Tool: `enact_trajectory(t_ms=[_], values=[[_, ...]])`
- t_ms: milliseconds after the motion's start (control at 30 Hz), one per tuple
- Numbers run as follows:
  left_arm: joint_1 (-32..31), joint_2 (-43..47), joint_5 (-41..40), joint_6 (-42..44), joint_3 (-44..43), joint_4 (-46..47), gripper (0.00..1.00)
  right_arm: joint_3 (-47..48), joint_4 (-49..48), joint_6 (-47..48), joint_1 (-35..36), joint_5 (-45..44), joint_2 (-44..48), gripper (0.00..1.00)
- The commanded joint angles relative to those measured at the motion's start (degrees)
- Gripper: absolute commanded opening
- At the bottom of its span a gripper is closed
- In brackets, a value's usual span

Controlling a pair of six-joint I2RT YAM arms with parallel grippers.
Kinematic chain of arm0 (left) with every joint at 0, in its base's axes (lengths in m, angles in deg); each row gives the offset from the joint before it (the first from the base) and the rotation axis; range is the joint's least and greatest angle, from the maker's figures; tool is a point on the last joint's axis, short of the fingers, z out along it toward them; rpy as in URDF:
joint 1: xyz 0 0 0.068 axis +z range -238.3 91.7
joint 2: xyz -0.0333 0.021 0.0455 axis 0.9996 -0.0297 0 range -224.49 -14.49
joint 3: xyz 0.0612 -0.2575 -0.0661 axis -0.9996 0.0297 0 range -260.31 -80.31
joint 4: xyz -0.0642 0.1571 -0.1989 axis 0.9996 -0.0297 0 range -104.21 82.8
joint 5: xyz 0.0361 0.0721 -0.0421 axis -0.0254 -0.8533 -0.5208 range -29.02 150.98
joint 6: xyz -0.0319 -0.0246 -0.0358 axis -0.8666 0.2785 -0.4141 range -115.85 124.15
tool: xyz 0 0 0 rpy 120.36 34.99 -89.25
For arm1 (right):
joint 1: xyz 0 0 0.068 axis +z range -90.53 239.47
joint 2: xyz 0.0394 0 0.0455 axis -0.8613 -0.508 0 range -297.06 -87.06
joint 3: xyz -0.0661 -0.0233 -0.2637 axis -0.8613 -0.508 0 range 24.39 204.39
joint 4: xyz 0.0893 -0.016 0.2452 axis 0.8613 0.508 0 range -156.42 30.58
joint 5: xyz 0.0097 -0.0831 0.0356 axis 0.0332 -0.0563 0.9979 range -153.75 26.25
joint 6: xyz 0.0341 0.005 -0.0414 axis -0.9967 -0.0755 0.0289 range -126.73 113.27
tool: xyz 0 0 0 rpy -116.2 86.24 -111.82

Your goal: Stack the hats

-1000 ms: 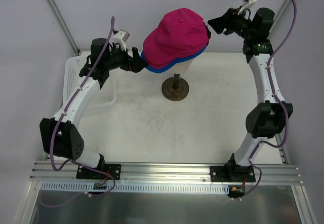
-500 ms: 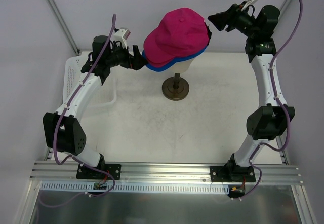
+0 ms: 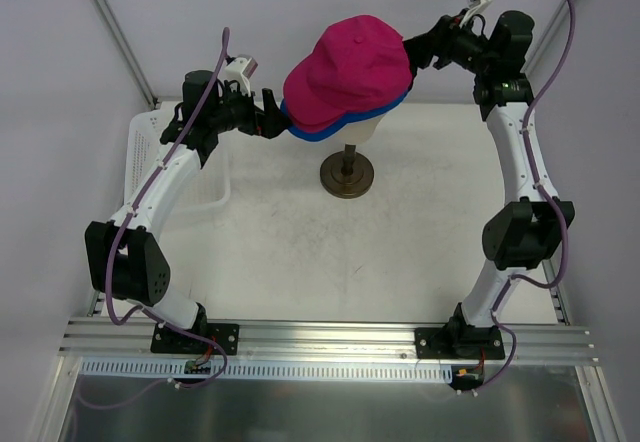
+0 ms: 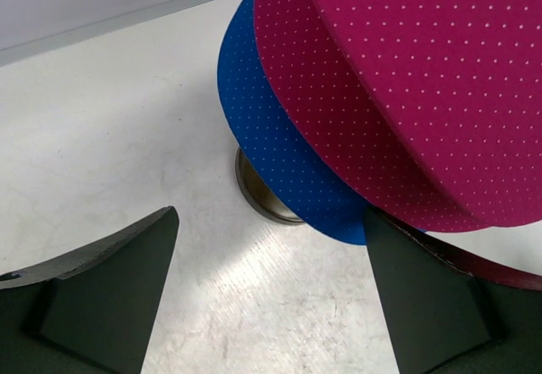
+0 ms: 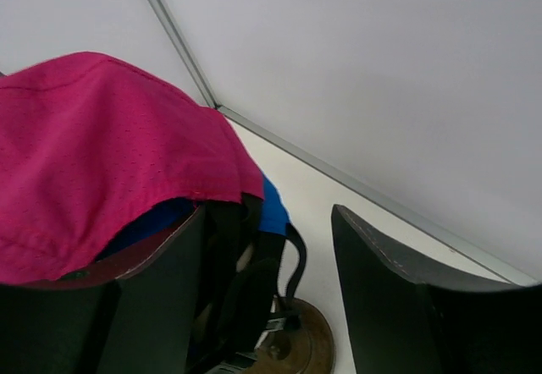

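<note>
A magenta cap (image 3: 345,67) sits on top of a royal blue cap (image 3: 312,134), both on the cream mannequin head (image 3: 366,128). A second magenta cap is not clearly seen; a dark red edge (image 5: 127,264) shows under the blue one. My left gripper (image 3: 270,117) is open at the brims' left tip. In the left wrist view (image 4: 271,217) its jaws stand wide, with the blue brim (image 4: 271,137) and magenta brim (image 4: 406,78) above its right finger. My right gripper (image 3: 418,52) is open at the cap's back; in its wrist view (image 5: 269,213) the left finger sits under the magenta edge (image 5: 102,145).
The mannequin head stands on a dark post with a round brown base (image 3: 347,175), also seen in the wrist views (image 4: 258,196) (image 5: 305,340). A black strap (image 5: 296,255) hangs at the caps' back. A white perforated basket (image 3: 143,132) sits at the far left under my left arm.
My right gripper has swung left, closing in on the back of the stacked caps. My left gripper shifted slightly at first, then stayed at the brims. The caps have not moved.
</note>
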Motion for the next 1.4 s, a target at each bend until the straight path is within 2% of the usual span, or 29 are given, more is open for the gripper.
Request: enact_trajectory(t_ms=[0,67,167,200,233,333,500,600,633,700,800,1167,1367], values=[[0.41,-0.22,1.34,0.41,-1.45,2.53,0.92,3.35,3.63,4.01,0.16,-1.49,-1.49,0.63],[0.41,-0.13,1.34,0.41,-1.18,2.45,0.92,3.36,4.42,4.63,0.16,-1.68,-2.19,0.60],[0.50,-0.13,1.25,0.50,-0.92,2.53,0.93,2.48,4.42,5.95,0.16,-2.56,-2.37,0.48],[0.41,-0.13,1.17,0.50,-0.92,2.45,0.93,2.39,4.51,6.13,0.07,-2.73,-2.46,0.43],[0.50,-0.22,1.17,0.32,-0.83,2.53,0.93,2.21,4.42,6.22,0.16,-2.82,-2.63,0.33],[0.41,-0.31,1.34,0.06,-0.31,2.45,0.93,2.04,4.42,6.22,0.16,-2.38,-3.33,0.19],[0.50,-0.13,1.34,-0.21,0.66,2.62,0.93,0.99,4.42,7.10,0.59,-1.68,-3.78,0.15],[0.50,0.05,1.34,-0.38,0.92,2.45,0.93,0.28,4.33,7.54,0.77,-1.24,-3.34,0.21],[0.50,0.13,1.43,-0.47,1.10,2.53,0.93,0.28,4.33,7.54,0.77,-1.24,-3.16,0.35],[0.50,0.48,1.43,-0.64,1.19,2.53,0.94,0.72,4.25,7.89,0.60,-1.68,-2.55,0.53],[0.50,1.18,1.17,-0.47,1.63,2.45,0.94,1.59,4.07,8.06,0.42,-1.85,-1.84,0.63],[0.50,8.21,2.04,0.41,11.29,2.53,0.94,5.11,2.32,6.92,-1.16,-4.31,0.53,0.89],[0.59,16.29,2.22,3.48,17.17,2.36,0.99,6.87,1.35,5.43,-2.57,-7.65,2.11,1.00]])
